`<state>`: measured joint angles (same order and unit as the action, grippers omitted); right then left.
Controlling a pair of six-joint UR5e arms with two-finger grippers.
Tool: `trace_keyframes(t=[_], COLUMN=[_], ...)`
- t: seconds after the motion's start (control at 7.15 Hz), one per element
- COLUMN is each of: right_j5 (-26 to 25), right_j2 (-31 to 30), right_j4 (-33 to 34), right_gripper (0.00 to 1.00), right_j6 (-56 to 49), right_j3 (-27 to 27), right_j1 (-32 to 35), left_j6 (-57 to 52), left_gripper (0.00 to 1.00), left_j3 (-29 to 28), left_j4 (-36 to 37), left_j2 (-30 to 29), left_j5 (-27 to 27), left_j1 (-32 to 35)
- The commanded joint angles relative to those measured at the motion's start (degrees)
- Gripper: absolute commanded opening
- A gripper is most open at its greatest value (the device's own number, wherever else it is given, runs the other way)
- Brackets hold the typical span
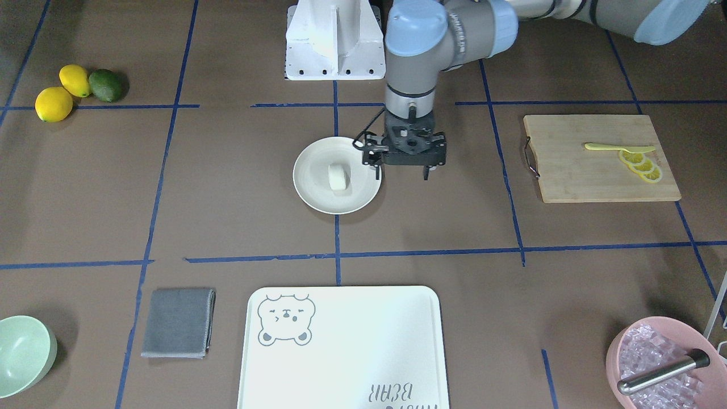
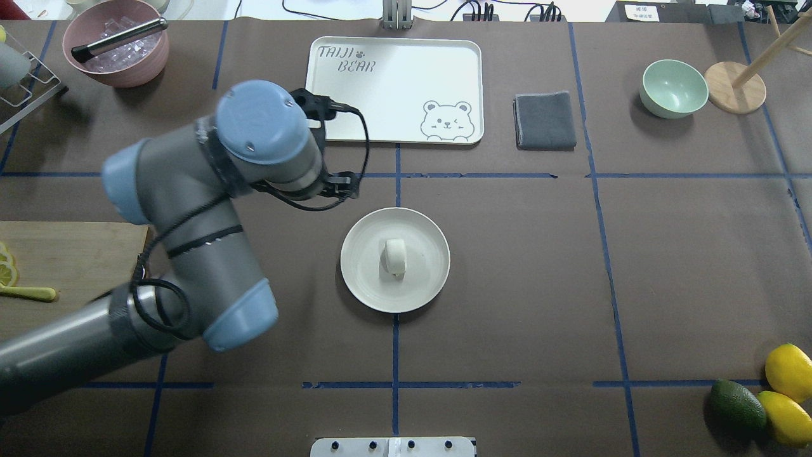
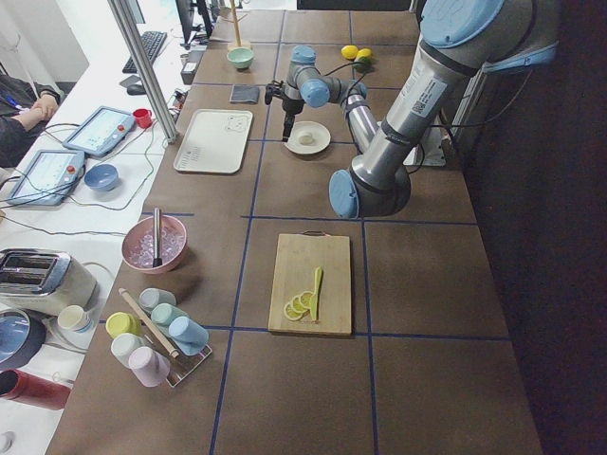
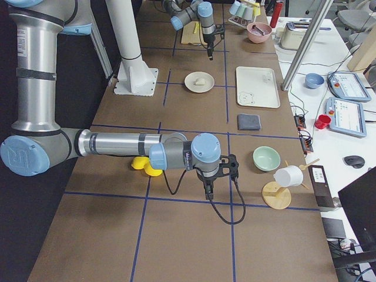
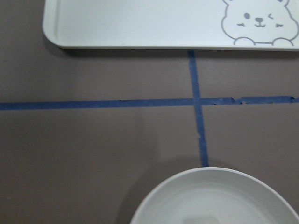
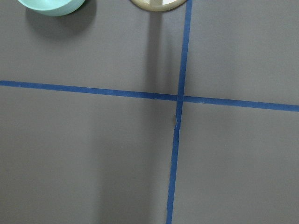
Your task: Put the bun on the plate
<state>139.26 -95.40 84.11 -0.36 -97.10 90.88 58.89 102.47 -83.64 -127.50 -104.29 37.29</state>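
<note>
The white bun (image 1: 337,176) (image 2: 394,256) lies in the middle of the round cream plate (image 1: 309,190) (image 2: 361,282) at the table's centre, with nothing touching it. My left gripper (image 1: 402,172) hangs open and empty just beside the plate, on the side of my left arm, one fingertip (image 1: 377,172) by the plate's rim. The overhead view hides the fingers under the wrist. The left wrist view holds part of the plate and the bear-printed tray's edge. My right gripper (image 4: 208,189) shows only in the exterior right view, low over bare table far from the plate; it is open and empty.
A bear-printed tray (image 1: 341,352), grey cloth (image 1: 178,322) and green bowl (image 1: 23,355) line the far edge. A cutting board (image 1: 568,176) with lemon slices and a pink ice bowl (image 1: 625,346) lie on my left; lemons and an avocado (image 1: 105,85) on my right.
</note>
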Motion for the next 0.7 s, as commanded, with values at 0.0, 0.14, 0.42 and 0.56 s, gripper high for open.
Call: trace_keyframes(t=[0.0,0.14,0.42,0.56], right_j5=[-0.04,0.05,0.31,0.31], right_j2=[1.79,1.80,1.88,1.88], right_j4=[1.14,1.15,1.41,1.41], right_gripper=[1.00,1.00,1.00,1.00], right_j6=[0.01,0.01,0.01,0.01], right_j3=[0.51,0.33,0.51,0.51], right_j1=[-0.97,-0.80,-0.71,-0.80], left_j6=[-13.05,-19.80,-37.28,-44.93], left_gripper=[1.00,1.00,1.00,1.00], left_j3=[4.75,5.36,5.20,4.58], left_j4=[1.19,0.76,1.19,1.19], left_j2=[8.99,14.85,24.10,27.97], left_j5=[-12.29,-18.70,-25.43,-25.35], left_j1=[11.44,17.49,30.59,35.26])
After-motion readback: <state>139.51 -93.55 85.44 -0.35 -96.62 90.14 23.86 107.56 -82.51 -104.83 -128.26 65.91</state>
